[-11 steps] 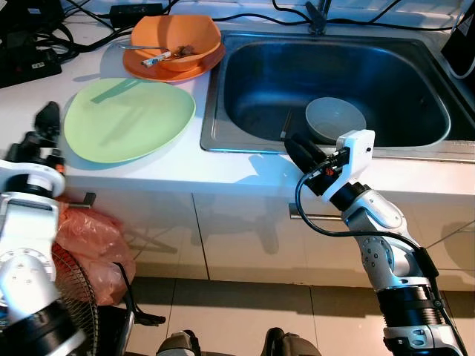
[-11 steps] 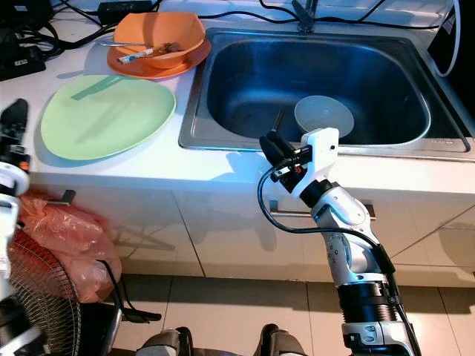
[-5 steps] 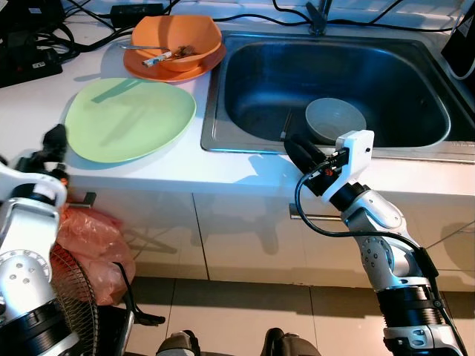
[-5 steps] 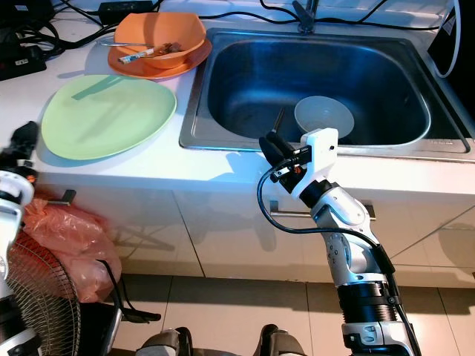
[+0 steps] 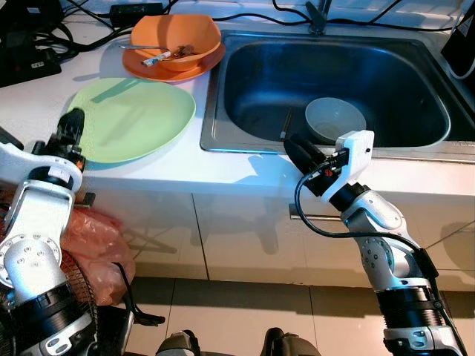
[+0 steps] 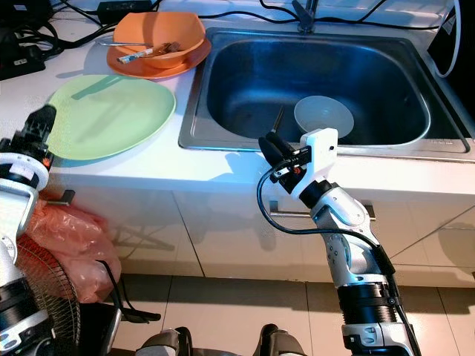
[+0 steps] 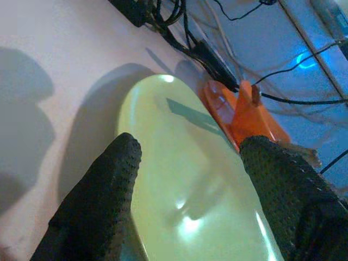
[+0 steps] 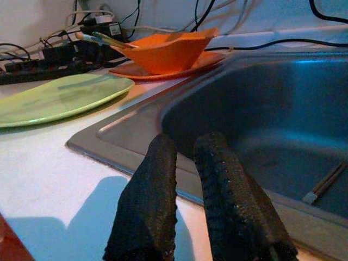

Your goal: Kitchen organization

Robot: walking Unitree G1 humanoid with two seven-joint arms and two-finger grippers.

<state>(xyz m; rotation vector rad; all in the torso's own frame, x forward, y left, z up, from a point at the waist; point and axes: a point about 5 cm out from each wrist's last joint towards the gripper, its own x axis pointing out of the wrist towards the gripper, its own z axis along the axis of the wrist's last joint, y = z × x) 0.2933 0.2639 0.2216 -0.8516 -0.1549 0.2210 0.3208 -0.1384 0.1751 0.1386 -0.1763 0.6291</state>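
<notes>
Since a second ago the left hand [image 5: 72,121] has advanced to the green plate [image 5: 130,119] near the counter's [image 5: 223,167] front edge, fingers spread, nothing gripped; right hand [image 5: 297,152] hovers closed at the sink [image 5: 223,89] rim; orange bowl [image 5: 178,41] uncleared, work barely begun

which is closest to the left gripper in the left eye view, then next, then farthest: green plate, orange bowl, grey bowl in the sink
From the left gripper:
1. Green plate, right at its fingertips on the counter.
2. Orange bowl, farther back on the counter.
3. Grey bowl, far to the right in the sink.
</notes>
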